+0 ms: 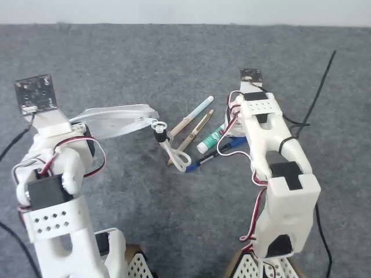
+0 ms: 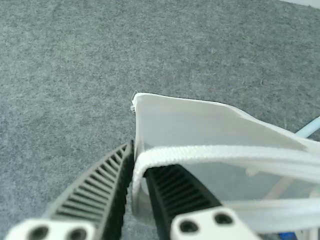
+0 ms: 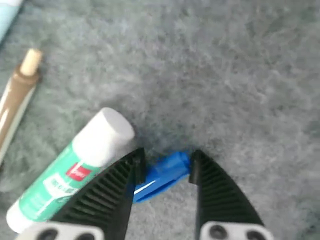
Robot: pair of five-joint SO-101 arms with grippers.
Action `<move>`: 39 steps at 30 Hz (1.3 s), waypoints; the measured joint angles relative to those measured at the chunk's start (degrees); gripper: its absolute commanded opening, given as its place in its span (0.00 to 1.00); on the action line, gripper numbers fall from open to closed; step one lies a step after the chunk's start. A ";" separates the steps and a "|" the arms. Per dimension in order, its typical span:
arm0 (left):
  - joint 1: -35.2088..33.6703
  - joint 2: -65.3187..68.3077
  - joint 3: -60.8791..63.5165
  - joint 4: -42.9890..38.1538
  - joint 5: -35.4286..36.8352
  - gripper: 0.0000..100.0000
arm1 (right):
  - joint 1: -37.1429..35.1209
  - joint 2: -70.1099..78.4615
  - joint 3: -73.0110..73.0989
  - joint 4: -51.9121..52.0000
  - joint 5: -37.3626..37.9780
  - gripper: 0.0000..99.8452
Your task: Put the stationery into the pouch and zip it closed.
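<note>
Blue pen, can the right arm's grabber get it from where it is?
Probably yes. The right gripper has its open fingers on either side of the blue pen's end, with nothing else between them. The glue stick lies close beside one finger and might get nudged.

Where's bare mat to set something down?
Free: grey felt mat beyond the translucent white pouch; also the near strip between the arm bases. Crowded: centre, pouch mouth through tan pen and green glue stick to the right pincer.
</note>
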 measured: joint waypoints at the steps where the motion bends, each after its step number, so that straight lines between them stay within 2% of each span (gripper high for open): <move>1: 0.00 0.00 0.00 0.00 0.00 0.01 | 0.00 0.00 -0.09 0.00 0.00 0.09; 10: 0.00 0.00 0.00 0.00 0.00 0.01 | 0.44 0.09 -1.49 3.60 0.00 0.10; 15: 0.00 0.00 0.00 0.00 0.00 0.01 | 1.23 0.18 -3.34 7.91 1.67 0.24; 20: 0.00 0.00 0.00 0.00 0.00 0.01 | 1.23 0.18 -3.43 11.08 1.67 0.20; 37: 0.00 0.00 0.00 0.00 0.00 0.01 | -4.57 3.52 -3.78 11.69 -0.79 0.19; 39: 0.00 0.00 0.00 0.00 0.00 0.01 | -4.75 4.40 -4.92 12.04 -1.49 0.16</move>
